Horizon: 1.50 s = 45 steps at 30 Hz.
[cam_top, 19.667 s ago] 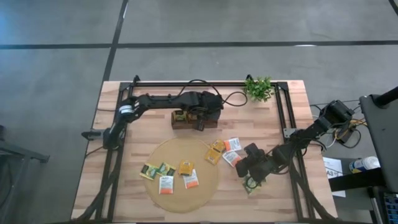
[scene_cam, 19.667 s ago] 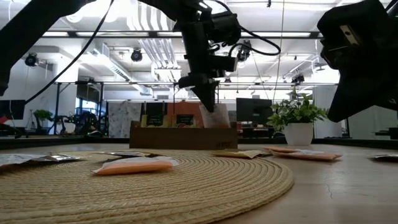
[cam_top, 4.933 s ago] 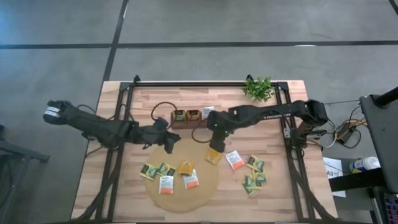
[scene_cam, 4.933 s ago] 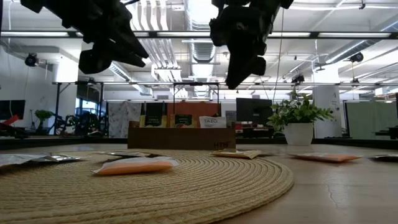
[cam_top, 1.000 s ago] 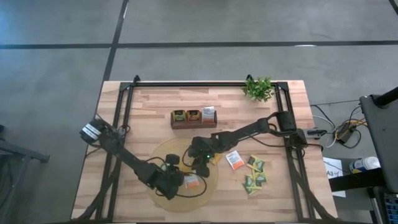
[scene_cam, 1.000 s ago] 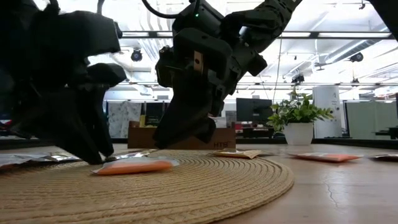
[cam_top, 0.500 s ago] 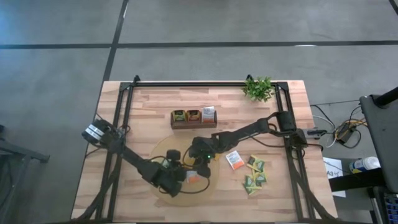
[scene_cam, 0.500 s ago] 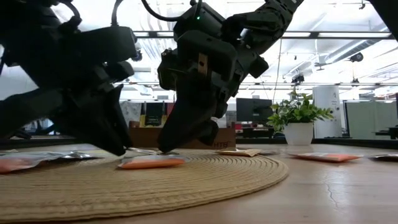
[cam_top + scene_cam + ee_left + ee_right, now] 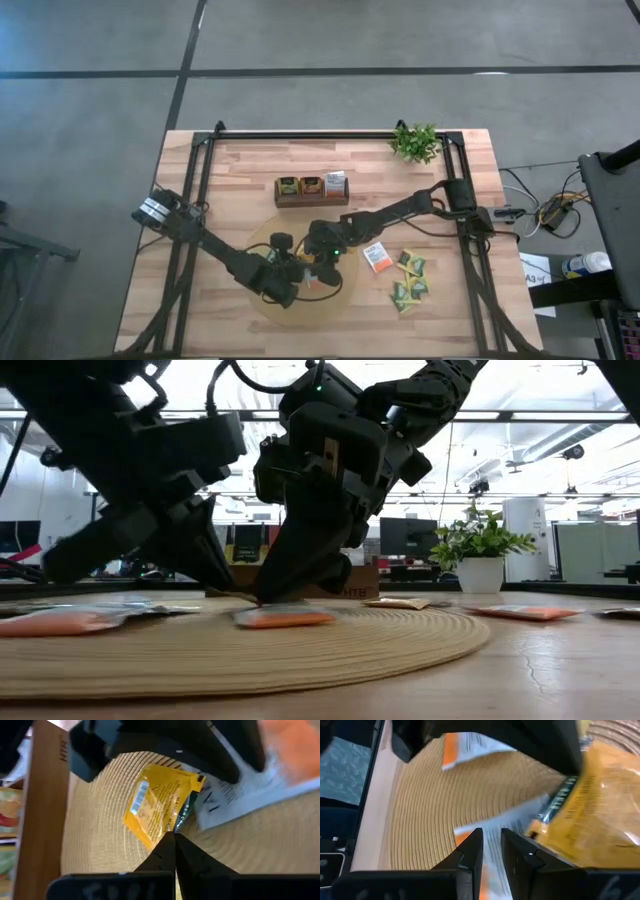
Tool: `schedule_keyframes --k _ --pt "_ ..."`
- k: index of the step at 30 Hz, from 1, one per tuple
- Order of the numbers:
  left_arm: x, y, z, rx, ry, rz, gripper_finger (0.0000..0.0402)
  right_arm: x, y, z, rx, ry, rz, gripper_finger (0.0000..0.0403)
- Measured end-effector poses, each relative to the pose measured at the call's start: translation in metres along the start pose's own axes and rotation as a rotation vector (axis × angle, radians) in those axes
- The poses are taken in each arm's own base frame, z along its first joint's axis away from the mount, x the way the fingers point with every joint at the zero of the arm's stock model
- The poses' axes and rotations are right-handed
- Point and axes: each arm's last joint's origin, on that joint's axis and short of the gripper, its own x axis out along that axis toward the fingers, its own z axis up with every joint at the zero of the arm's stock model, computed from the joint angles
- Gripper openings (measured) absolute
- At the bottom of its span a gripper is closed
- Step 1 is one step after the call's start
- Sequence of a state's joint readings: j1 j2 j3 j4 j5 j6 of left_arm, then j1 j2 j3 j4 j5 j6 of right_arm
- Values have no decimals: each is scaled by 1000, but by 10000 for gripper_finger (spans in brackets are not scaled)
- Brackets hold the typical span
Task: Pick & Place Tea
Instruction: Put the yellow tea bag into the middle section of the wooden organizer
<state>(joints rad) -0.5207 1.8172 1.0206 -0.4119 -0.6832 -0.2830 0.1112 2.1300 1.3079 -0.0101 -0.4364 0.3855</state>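
Two arms meet low over the round mat point(image 9: 262, 305), the left gripper point(image 9: 170, 839) closed with its tips at a yellow sachet point(image 9: 161, 803), the right gripper point(image 9: 491, 846) slightly parted over a white-and-orange sachet point(image 9: 487, 845), more sachets point(image 9: 408, 280) lying on the table point(image 9: 240, 165).
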Motion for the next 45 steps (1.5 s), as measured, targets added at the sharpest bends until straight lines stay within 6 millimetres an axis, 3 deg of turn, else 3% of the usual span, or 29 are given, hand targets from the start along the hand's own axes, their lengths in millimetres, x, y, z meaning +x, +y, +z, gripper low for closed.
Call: schedule_keyframes --k 7,17,33,39,45 --pt "5 12 5 -1 26 31 0 -1 0 -1 1 16 8 67" --pt "-4 32 19 8 73 92 0 -17 3 3 -56 44 -26 68" --pt "-51 103 31 -255 -26 117 0 -107 25 22 -192 -25 -315 68" --pt "-63 127 37 -251 -44 133 0 -123 26 13 -184 36 -428 68" --pt "-60 154 42 -213 -34 178 0 -141 29 -2 -141 10 -461 68"
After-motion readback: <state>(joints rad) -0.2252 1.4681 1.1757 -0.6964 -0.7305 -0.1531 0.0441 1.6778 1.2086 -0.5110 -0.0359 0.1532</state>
